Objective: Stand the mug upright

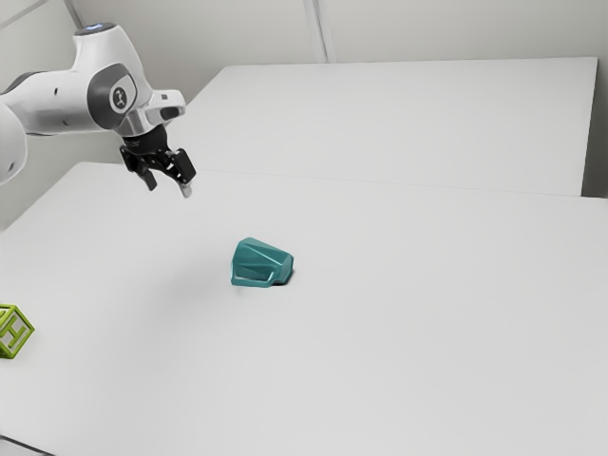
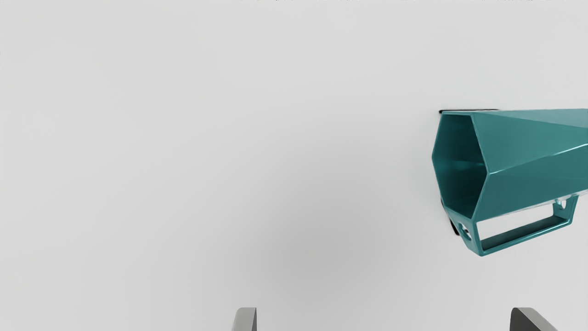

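At the near corner of the exterior view, on its left, a thin dark line like a cable is seen. Farther in, at the exterior view's left edge, a yellow-green open-framed block is partly cut off; it is set well off the line from hand to mug. Beyond it, out on the white desk, the teal mug is found lying on its side, its wider, open end turned toward the exterior view's left and its narrower base toward the right. By the handle, a squared loop, the side of the mug toward the fingertips is partly guarded, so that it is stood between them and the faceted body. In the wrist view the base is cut off by the edge, and the mouth is placed out ahead of the gap, nearer one finger than the other. Farther back, the hand is held raised above the desk and well apart from the mug, tilted downward. Its two fingers are spread wide, with nothing gripped. Behind everything, a broad pale panel is seen; it is laid flat, as a second tabletop. It is backed by a grey wall, by which a vertical seam is borne.
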